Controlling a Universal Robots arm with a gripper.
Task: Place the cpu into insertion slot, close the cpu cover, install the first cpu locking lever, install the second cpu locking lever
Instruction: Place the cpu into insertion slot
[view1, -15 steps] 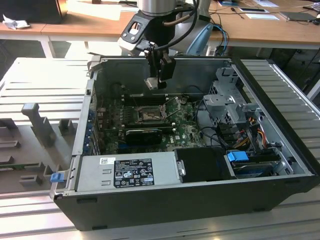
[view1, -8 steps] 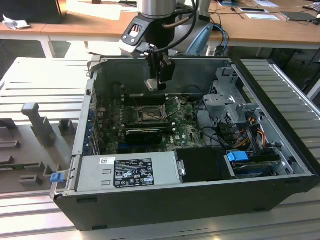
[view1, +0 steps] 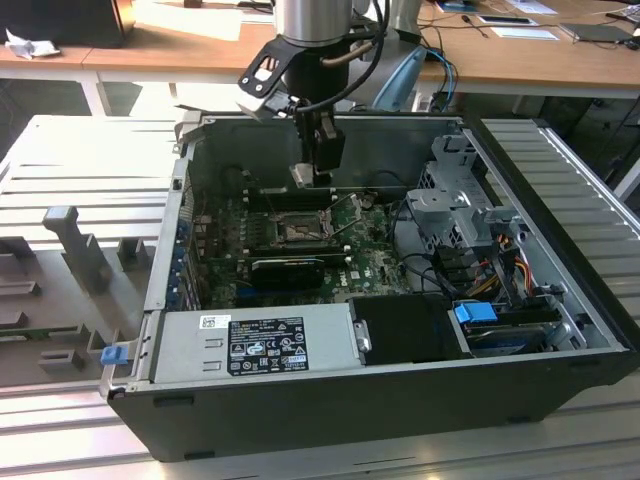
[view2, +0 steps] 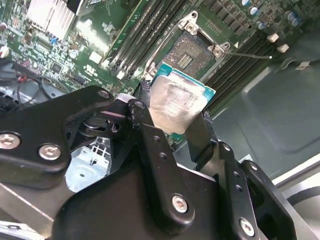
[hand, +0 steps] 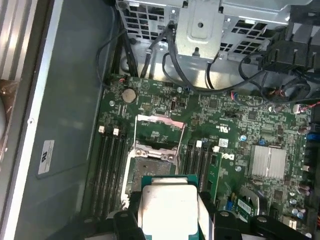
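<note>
My gripper (view1: 318, 165) hangs inside the open computer case (view1: 300, 395), shut on the cpu (view2: 176, 102). The chip is a small square with a dull silver top and a teal edge, and a black finger (view2: 200, 135) presses on each side of it. In the first wrist view the cpu (hand: 167, 207) is held just above and short of the insertion slot (hand: 150, 169), which lies bare on the green motherboard. The cpu cover (hand: 157, 119) stands swung up at the slot's far side. A thin locking lever (view2: 250, 54) sticks out free beside the slot (view2: 192, 52).
Memory slots (hand: 109, 165) flank the socket. A silver heatsink (hand: 267, 162) sits on the board, and a metal drive cage (view1: 455, 200) with cables fills the exterior view's right. The power supply (view1: 255, 345) lines the case's near wall. Grey fixtures (view1: 75, 250) stand on the table outside.
</note>
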